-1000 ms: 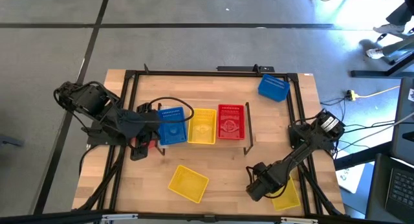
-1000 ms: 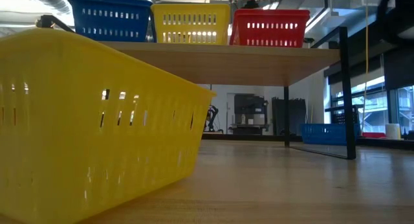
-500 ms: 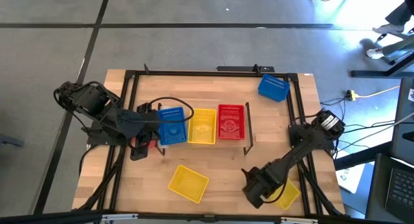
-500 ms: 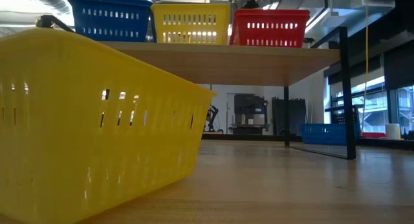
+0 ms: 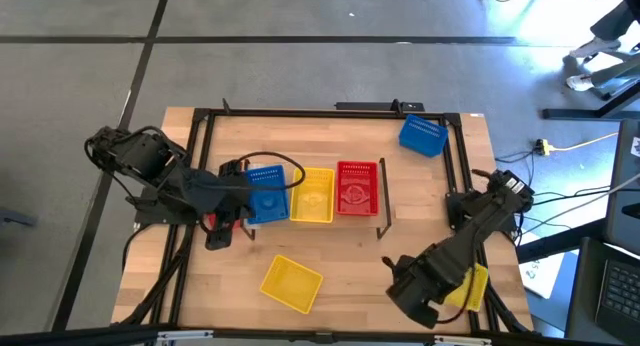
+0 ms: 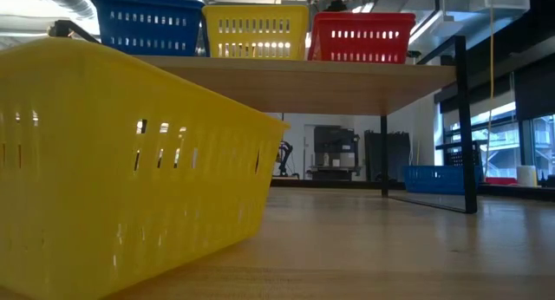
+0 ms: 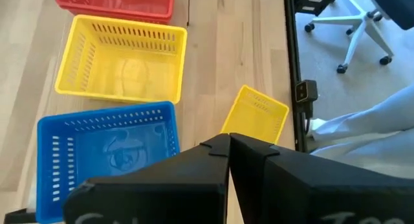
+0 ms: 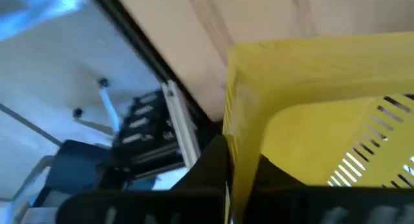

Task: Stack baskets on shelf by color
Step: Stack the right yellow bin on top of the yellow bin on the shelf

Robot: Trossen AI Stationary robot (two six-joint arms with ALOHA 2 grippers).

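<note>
The shelf (image 5: 385,201) carries a blue basket (image 5: 265,194), a yellow one (image 5: 313,194) and a red one (image 5: 357,188) side by side, each resting on its base. Another yellow basket (image 5: 291,282) lies on the table in front of the shelf, and a blue basket (image 5: 422,135) sits near the far right corner. My right gripper (image 5: 420,286) is at the near right corner, shut on a third yellow basket (image 5: 468,286). My left gripper (image 5: 222,226) hovers shut at the shelf's left end, above the blue basket (image 7: 110,153). My right gripper pinches one wall of the yellow basket at its rim (image 8: 236,133), the wall running between the two fingers (image 8: 207,166). The basket looks raised off the table and tipped, its open side facing the gripper.
A black metal frame (image 5: 200,136) runs around the tabletop, and cables trail by the left arm. The near yellow basket (image 6: 113,161) fills the left of the low view. Bare wood shows between the shelf and the table's near edge.
My right gripper has swung a little toward the table's right edge with the yellow basket in its hold. The basket, which lay flat at the near right corner, now stands tipped and shows narrower from above.
</note>
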